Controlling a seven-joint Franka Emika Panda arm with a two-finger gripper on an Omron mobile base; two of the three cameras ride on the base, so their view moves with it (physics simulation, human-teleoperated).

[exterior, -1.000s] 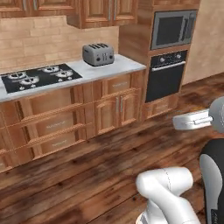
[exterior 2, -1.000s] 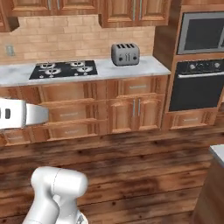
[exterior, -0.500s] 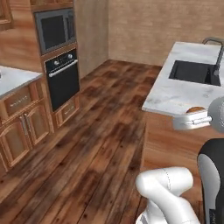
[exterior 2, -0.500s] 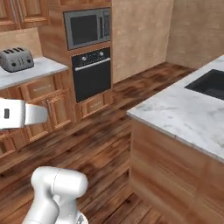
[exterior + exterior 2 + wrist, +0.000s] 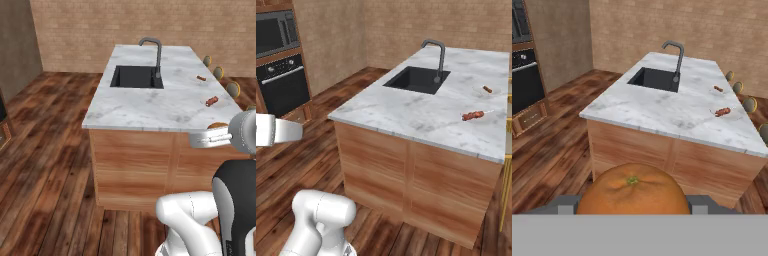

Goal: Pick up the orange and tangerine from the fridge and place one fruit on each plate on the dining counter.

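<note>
An orange [image 5: 633, 192] with a small green stem dimple fills the bottom of the hand view, and my gripper [image 5: 634, 206] is shut on it. From the left base view, my gripper [image 5: 210, 136] hangs by the near right corner of the dining counter [image 5: 150, 107], a sliver of the orange [image 5: 217, 125] showing above it. Two faint whitish plates [image 5: 486, 113] [image 5: 479, 90] lie on the marble's right side, each with a small reddish-brown item on it. The fridge and the tangerine are out of view.
A black inset sink [image 5: 136, 76] and grey tap [image 5: 155, 52] sit at the counter's far middle. Round tan stools [image 5: 232, 89] line its right side. A black built-in oven [image 5: 281, 75] stands at the left. Wood floor lies open in front and to the left.
The whole picture has swung: the base turned away from the cabinets, toaster and oven, and the marble dining counter now stands straight ahead. The gripper keeps its place relative to the base.
</note>
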